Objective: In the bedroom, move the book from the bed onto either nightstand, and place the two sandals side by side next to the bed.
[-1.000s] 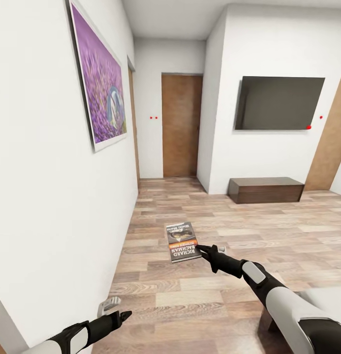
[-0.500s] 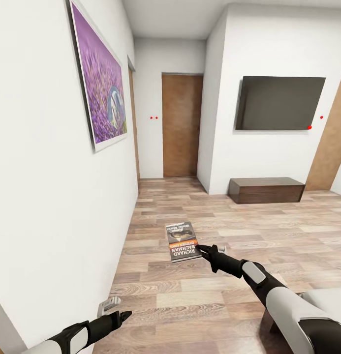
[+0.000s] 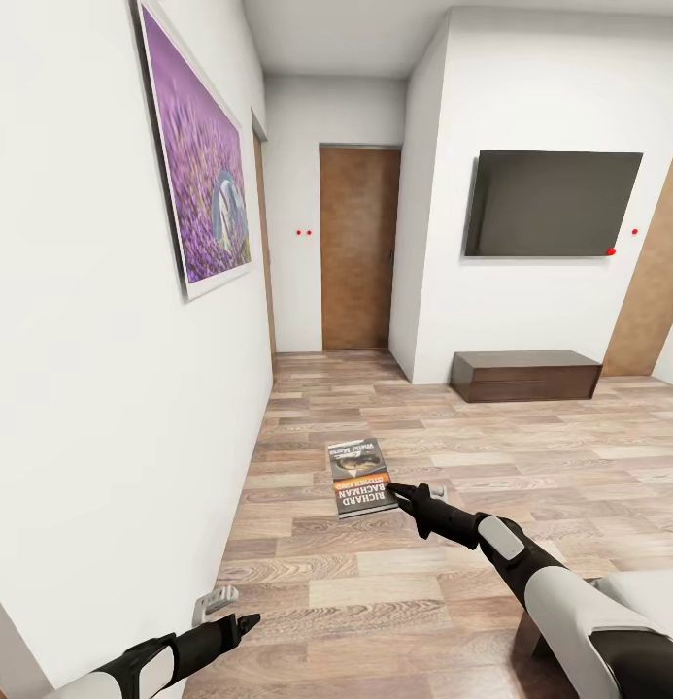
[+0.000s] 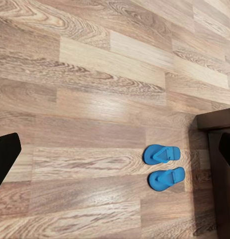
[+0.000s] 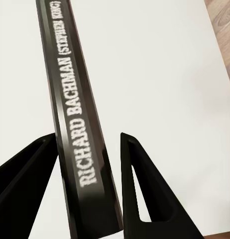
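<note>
Head view: I am carrying the thin dark "RICHARD BACHMAN" paperback book (image 3: 361, 476), my right pincer (image 3: 398, 492) clamping its edge; next I am needing a nightstand.

1. White walls (image 3: 84, 408), white ceiling (image 3: 346, 29).
2. Wood-plank floor (image 3: 453, 447), pale brown, grain clear from the left wrist too.
3. Purple painting (image 3: 195, 155) on left wall.
4. Brown door (image 3: 358, 248) at corridor end.
5. Black TV (image 3: 553, 203) on right wall, dark low cabinet (image 3: 525, 375) beneath.
</note>
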You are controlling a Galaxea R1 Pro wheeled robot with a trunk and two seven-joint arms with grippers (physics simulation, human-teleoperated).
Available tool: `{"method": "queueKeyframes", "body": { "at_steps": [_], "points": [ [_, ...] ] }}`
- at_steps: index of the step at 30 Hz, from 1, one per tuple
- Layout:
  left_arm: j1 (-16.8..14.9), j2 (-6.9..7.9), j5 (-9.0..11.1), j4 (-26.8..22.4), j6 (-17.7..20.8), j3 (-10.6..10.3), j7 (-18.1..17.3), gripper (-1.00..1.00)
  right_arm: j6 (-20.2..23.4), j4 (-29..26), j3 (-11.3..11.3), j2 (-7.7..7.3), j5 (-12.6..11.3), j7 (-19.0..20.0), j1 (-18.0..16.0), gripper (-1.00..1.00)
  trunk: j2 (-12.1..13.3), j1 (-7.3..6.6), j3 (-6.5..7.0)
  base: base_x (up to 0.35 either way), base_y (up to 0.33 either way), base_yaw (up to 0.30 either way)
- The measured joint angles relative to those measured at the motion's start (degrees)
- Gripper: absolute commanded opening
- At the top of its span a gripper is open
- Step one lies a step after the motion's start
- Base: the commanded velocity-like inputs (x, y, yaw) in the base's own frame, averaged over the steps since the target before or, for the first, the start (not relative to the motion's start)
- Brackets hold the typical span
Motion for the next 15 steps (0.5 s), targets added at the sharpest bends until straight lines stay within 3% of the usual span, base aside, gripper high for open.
{"method": "queueKeyframes", "body": {
  "at_steps": [15],
  "points": [
    [0.00,-0.71,-0.02,0.00,-0.04,-0.02,0.02,1.00,0.02,0.00,-0.01,0.00,-0.02,-0.01,0.00,-1.00,0.00,0.00,0.00,0.025,0.000,0.000]
  ]
}}
